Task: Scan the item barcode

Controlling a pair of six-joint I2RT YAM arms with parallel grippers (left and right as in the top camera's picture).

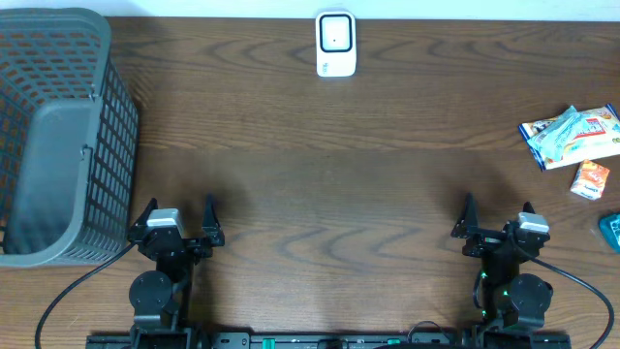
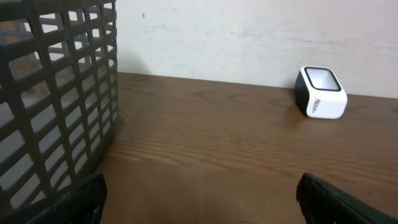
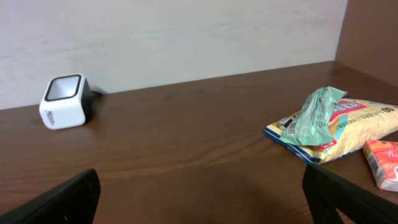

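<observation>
Yellow-and-teal crinkled plastic snack bag (image 1: 570, 136) is the largest item you could pick for scanning, and it lies flat near the right edge of the dark brown wooden table (image 1: 320, 194), well ahead of your right arm and out to its right. Just beside it, on the side nearer you, sits a small orange cardboard carton (image 1: 590, 179). It looks to be touching the bag's corner in the right wrist view, though you cannot be sure from above. A teal object (image 1: 610, 231) shows only partly at the right edge, too cut off to identify.

Your white box-shaped barcode scanner (image 1: 336, 45) with its dark side panel stands at the far edge of the table, roughly centred between the two arms, its window facing up and towards you.

Your left gripper (image 1: 180, 209) hovers well above the table at the near edge with its fingers spread wide and nothing between them. The grey plastic lattice basket (image 1: 121, 126) stands just beyond and to its left, filling the far left corner.

Your right gripper (image 1: 498, 206) sits at the near edge too, jaws spread wide and holding nothing, well apart from the snack bag.
</observation>
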